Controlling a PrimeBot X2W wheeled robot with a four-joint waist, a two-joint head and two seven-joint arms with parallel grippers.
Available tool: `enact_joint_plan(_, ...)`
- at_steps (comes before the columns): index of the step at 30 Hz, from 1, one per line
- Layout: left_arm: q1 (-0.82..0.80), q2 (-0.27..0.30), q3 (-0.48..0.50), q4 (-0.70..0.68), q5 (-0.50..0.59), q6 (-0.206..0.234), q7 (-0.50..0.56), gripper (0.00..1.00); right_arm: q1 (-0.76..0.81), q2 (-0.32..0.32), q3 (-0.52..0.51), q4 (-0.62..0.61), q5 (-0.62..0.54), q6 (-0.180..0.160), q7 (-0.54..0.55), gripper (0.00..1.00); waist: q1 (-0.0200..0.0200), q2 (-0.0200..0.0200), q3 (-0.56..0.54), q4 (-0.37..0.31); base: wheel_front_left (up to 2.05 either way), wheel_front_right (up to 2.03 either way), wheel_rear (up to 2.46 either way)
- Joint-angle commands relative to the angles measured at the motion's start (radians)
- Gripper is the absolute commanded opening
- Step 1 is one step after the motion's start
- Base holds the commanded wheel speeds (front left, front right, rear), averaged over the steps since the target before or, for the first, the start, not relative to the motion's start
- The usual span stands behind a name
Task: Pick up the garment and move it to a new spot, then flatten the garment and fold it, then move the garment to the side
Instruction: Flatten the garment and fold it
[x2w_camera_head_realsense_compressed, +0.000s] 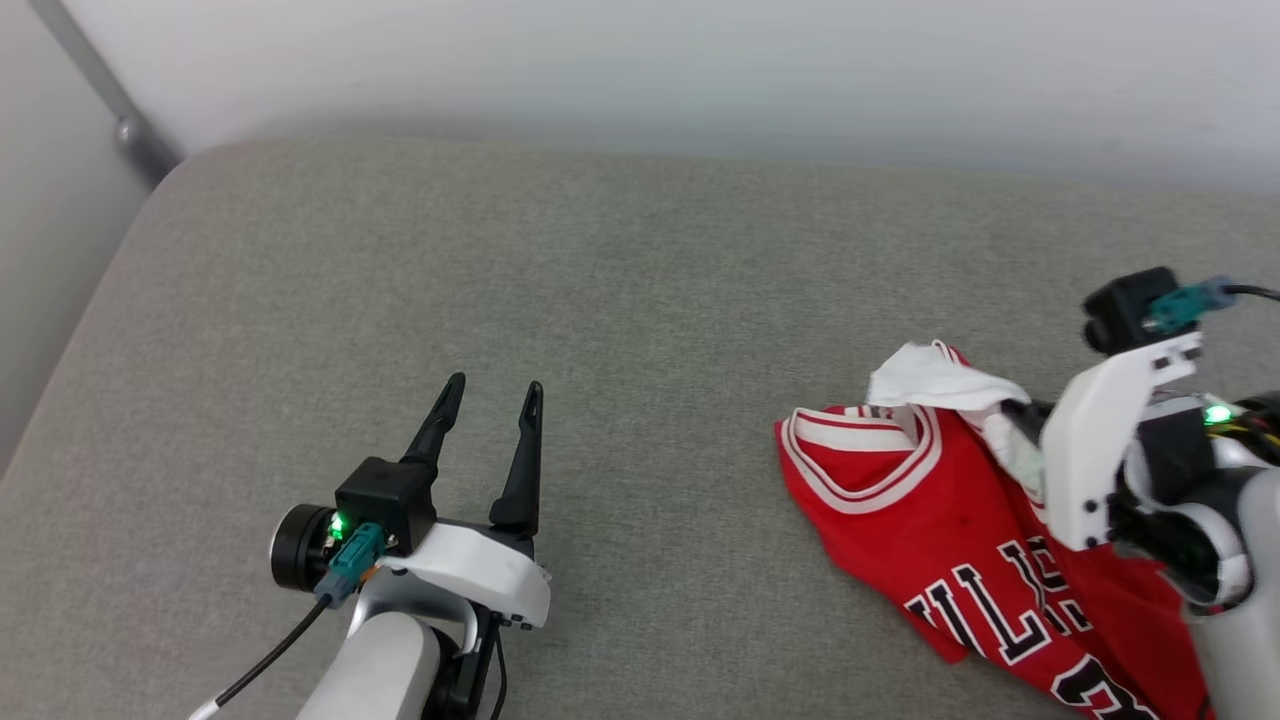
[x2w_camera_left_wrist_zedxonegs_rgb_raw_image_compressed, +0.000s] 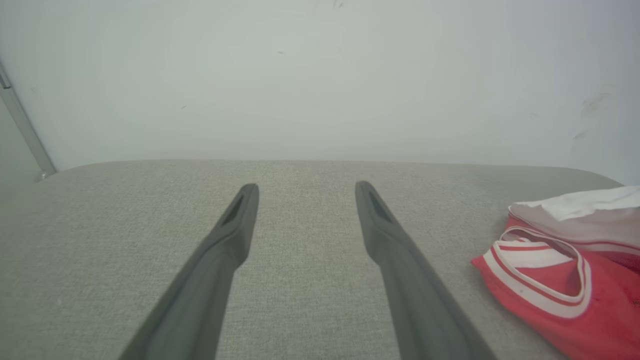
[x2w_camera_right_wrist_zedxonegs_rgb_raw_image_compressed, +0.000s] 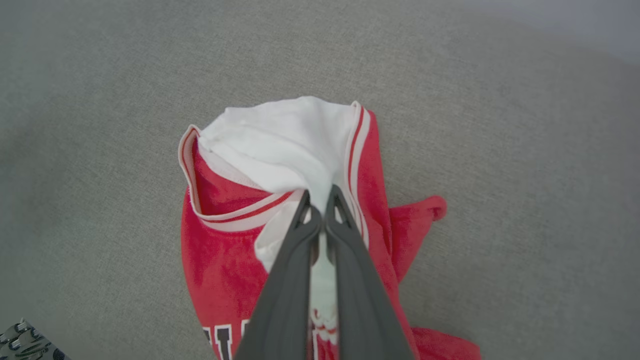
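Observation:
The garment (x2w_camera_head_realsense_compressed: 940, 520), a bright red jersey with white sleeve cloth, red-striped trim and black white-outlined lettering, lies crumpled at the right of the grey cushion (x2w_camera_head_realsense_compressed: 600, 300). My right gripper (x2w_camera_right_wrist_zedxonegs_rgb_raw_image_compressed: 318, 202) is shut on the garment (x2w_camera_right_wrist_zedxonegs_rgb_raw_image_compressed: 280, 145), its two dark fingertips pinched together on the white cloth at the collar. In the head view that arm's white wrist housing (x2w_camera_head_realsense_compressed: 1100, 450) covers the fingers. My left gripper (x2w_camera_head_realsense_compressed: 490, 395) hovers open over bare cushion well left of the garment; between its spread fingers (x2w_camera_left_wrist_zedxonegs_rgb_raw_image_compressed: 235, 225) is nothing, and the garment's collar (x2w_camera_left_wrist_zedxonegs_rgb_raw_image_compressed: 545, 280) lies to the right.
A pale wall (x2w_camera_head_realsense_compressed: 700, 70) runs behind the cushion. A grey metal rail (x2w_camera_head_realsense_compressed: 110, 110) slants down at the far left corner. Bare cushion stretches across the middle and left. A dark patterned object (x2w_camera_right_wrist_zedxonegs_rgb_raw_image_compressed: 25, 345) peeks in at the lower left of the right wrist view.

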Motion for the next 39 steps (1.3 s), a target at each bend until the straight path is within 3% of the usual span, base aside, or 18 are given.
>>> enact_joint_plan(1, 0.016, 0.005, 0.003, -0.003, 0.004, 0.003, -0.004, 1.00, 0.024, 0.006, -0.044, -0.013, -0.005, -0.001, -0.010, 0.00, -0.0001, -0.0001, -0.020, -0.025, 0.00, 0.00, 0.00)
enact_joint_plan(10, 0.038, 0.023, 0.008, -0.024, 0.000, 0.012, -0.001, 1.00, 0.167, 0.099, -0.451, -0.028, -0.045, -0.001, -0.066, 0.00, -0.0001, -0.0001, -0.032, -0.079, 0.00, 0.00, 0.00)
enact_joint_plan(16, 0.040, 0.030, 0.007, -0.036, -0.007, 0.017, 0.007, 1.00, 0.253, 0.175, -0.712, 0.084, -0.054, -0.001, -0.141, 0.00, -0.0001, -0.0001, -0.018, -0.094, 0.00, 0.00, 0.00)
enact_joint_plan(18, 0.042, 0.034, 0.008, -0.037, -0.010, 0.019, 0.007, 1.00, 0.262, 0.197, -0.767, 0.136, -0.041, -0.001, -0.177, 0.36, -0.0001, -0.0001, -0.015, -0.098, 0.00, 0.00, 0.00)
enact_joint_plan(19, 0.045, 0.036, 0.009, -0.039, -0.011, 0.020, 0.008, 1.00, 0.271, 0.200, -0.781, 0.158, -0.051, -0.001, -0.194, 1.00, -0.0001, -0.0001, -0.014, -0.100, 0.00, 0.00, 0.00)
enact_joint_plan(20, 0.046, 0.038, 0.010, -0.039, -0.011, 0.020, 0.008, 1.00, 0.270, 0.204, -0.793, 0.178, -0.047, -0.001, -0.216, 1.00, -0.0001, -0.0001, -0.012, -0.102, 0.00, 0.00, 0.00)
enact_joint_plan(28, 0.059, 0.049, 0.012, -0.044, -0.019, 0.029, 0.016, 1.00, 0.252, 0.185, -0.727, 0.175, -0.083, -0.001, -0.491, 1.00, -0.0001, -0.0001, -0.023, -0.116, 0.00, 0.00, 0.00)
enact_joint_plan(35, 0.085, 0.052, 0.009, -0.041, -0.027, 0.039, 0.022, 1.00, 0.286, 0.168, -0.584, 0.072, -0.137, -0.001, -0.677, 1.00, -0.0001, -0.0001, -0.071, -0.107, 0.00, 0.00, 0.00)
enact_joint_plan(39, 0.107, 0.062, 0.012, -0.043, -0.032, 0.050, 0.030, 1.00, 0.336, 0.180, -0.453, -0.010, -0.203, -0.001, -0.768, 1.00, -0.0001, -0.0001, -0.105, -0.100, 0.00, 0.00, 0.00)
